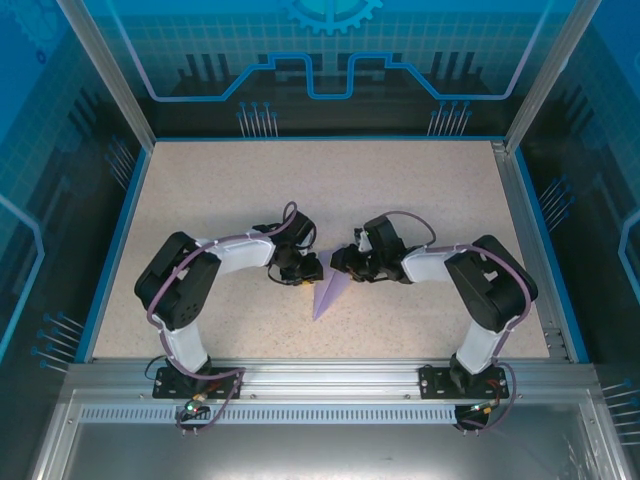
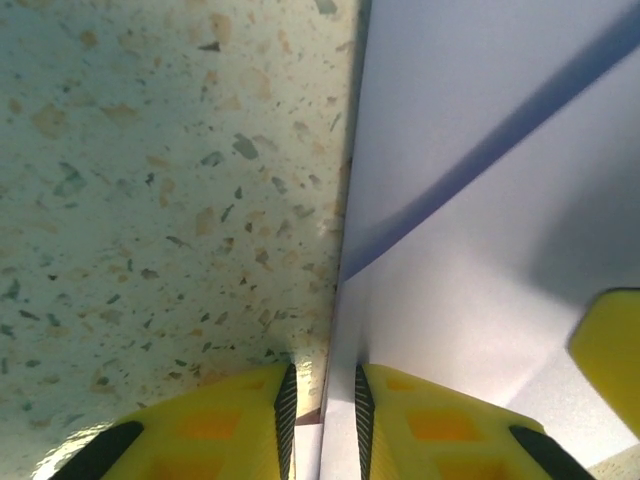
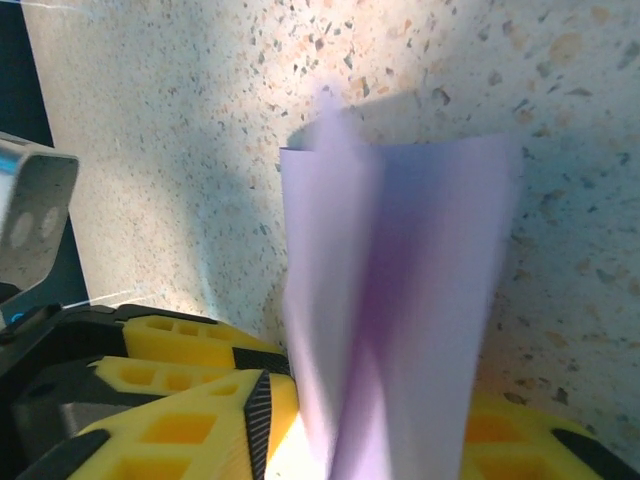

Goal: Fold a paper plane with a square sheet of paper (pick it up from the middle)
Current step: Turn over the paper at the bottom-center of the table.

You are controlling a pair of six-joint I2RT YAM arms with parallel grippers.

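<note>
1. From overhead, the left arm reaches in from the left, and its left tool (image 1: 299, 271) sits low over the middle of the speckled desk (image 1: 330, 190).
2. In the left wrist view, the two yellow fingers (image 2: 235, 425) stand almost together. The thin edge of the lavender paper (image 2: 480, 200) runs into the slot between them, but this tool is opening, letting go of the paper.
3. In that same view the paper spreads to the right of the fingers with a soft crease shadow across it. Bare desk lies to the left, and another yellow piece (image 2: 612, 345) pokes in at the right edge.
4. Overhead, the paper (image 1: 329, 296) lies between the two tools at the desk's centre. It is folded to a narrow pointed shape, with its tip aimed toward the arm bases.
5. The right tool (image 1: 346, 264) meets it from the right, close beside the left one.
6. In the right wrist view the paper (image 3: 400, 250) rises blurred between the yellow fingers (image 3: 200, 400). I cannot tell whether they clamp it.
</note>
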